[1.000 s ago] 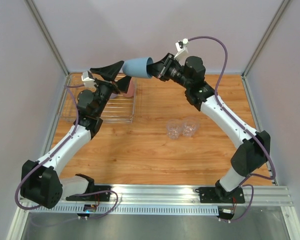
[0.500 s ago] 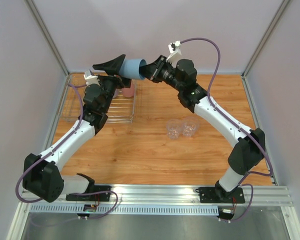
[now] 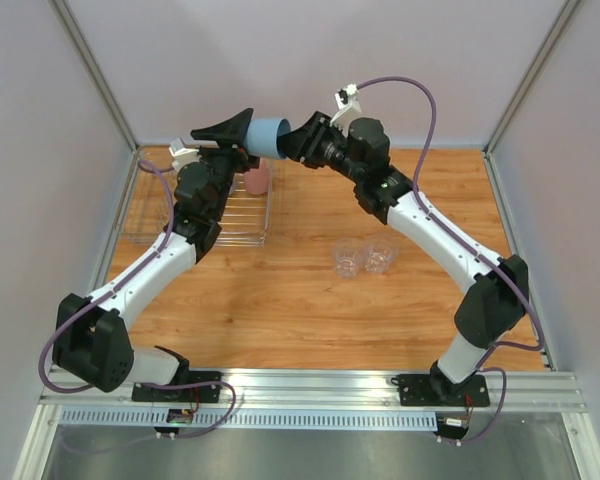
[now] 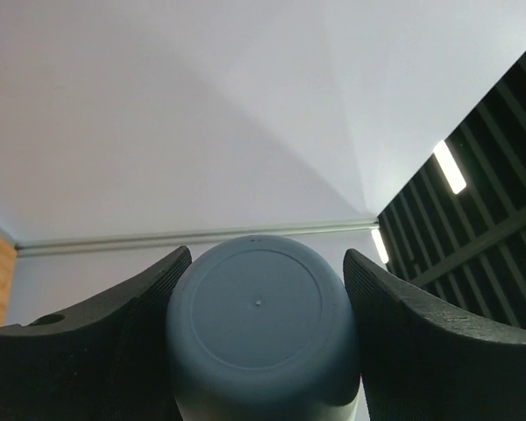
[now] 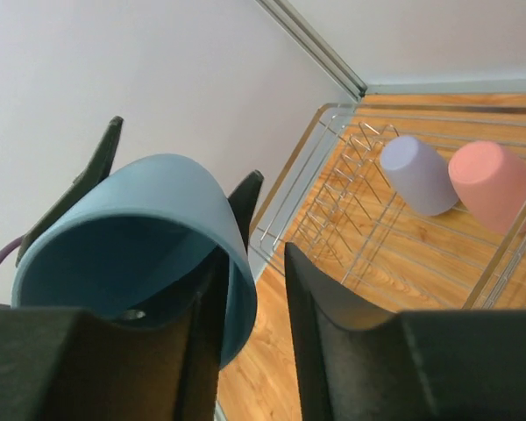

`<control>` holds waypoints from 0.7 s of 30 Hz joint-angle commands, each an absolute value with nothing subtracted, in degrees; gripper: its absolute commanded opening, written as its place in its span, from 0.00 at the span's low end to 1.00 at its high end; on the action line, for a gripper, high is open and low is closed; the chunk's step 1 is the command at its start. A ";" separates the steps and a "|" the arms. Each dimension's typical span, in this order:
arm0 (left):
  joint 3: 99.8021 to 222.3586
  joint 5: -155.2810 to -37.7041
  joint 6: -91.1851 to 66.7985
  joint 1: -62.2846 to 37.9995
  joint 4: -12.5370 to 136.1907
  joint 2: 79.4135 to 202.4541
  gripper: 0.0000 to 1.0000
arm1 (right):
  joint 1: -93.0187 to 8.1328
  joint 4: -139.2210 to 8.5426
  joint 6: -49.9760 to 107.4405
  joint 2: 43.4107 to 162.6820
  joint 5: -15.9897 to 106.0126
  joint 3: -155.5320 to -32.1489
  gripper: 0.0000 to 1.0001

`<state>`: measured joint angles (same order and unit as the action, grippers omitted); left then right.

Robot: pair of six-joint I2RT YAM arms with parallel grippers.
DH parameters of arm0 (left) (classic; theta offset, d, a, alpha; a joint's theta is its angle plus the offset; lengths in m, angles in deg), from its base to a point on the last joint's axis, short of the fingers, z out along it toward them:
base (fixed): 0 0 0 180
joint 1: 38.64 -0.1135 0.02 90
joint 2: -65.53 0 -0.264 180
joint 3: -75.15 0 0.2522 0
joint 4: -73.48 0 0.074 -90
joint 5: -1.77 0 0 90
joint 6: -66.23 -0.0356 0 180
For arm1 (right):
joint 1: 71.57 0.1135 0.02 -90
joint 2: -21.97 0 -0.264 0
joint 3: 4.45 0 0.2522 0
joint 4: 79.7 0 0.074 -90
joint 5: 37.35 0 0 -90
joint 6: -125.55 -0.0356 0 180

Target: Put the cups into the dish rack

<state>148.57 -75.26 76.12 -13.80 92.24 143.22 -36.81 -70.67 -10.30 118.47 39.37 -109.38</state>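
The blue cup [image 3: 271,136] [image 4: 259,324] [image 5: 149,210] hangs on its side in the air above the back of the table, between both grippers. My left gripper [image 3: 242,140] [image 4: 266,256] is shut on its base, a finger pressing on each side. My right gripper [image 3: 298,140] [image 5: 252,263] is open at the cup's mouth: one finger is inside the cup, and the other stands clear of the rim. The dish rack [image 3: 140,215] [image 5: 333,202] lies at the back left, with a pink cup [image 3: 257,179] [image 5: 495,180] and a lavender cup [image 5: 418,173] upside down in it.
Two clear tumblers [image 3: 349,260] [image 3: 381,254] stand side by side on the wooden table right of centre. Pale walls close the table in at the back and on both sides.
My left gripper has closed on the blue cup's base. My right gripper, which held the cup at its rim, has opened its jaws. Both arms shifted slightly.
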 commanded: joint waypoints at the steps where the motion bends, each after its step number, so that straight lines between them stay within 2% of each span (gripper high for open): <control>1: 150.61 -70.31 70.72 -14.12 95.85 141.21 0.38 | -36.59 -61.67 -7.97 118.83 41.75 -113.03 0.47; 3: 150.43 -69.95 66.33 -14.73 95.67 140.07 0.36 | -36.59 -57.52 -5.77 117.77 43.94 -114.62 0.70; 4: 150.43 -70.04 65.44 -15.00 94.54 139.80 0.36 | -36.68 -53.23 -5.07 116.46 45.08 -114.88 0.73; 11: 152.37 -77.49 49.30 -22.02 88.56 137.61 0.36 | -42.03 -34.93 -3.39 107.68 49.13 -115.15 0.77; 16: 152.11 -82.78 14.38 -24.05 78.48 134.70 0.36 | -47.48 -28.06 -1.03 100.03 52.03 -109.10 0.80; 19: 148.42 -83.84 -2.08 -24.05 73.79 133.91 0.37 | -49.33 -27.79 1.17 95.71 55.90 -104.36 0.81; 21: 143.44 -81.56 -7.40 -24.05 76.31 133.82 0.36 | -49.77 -27.70 1.97 94.22 58.09 -102.33 0.82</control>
<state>148.42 -81.01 14.18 -24.01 78.47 134.43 -49.53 -31.46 -1.56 95.63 53.43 -105.80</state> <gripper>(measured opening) 0.762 0.819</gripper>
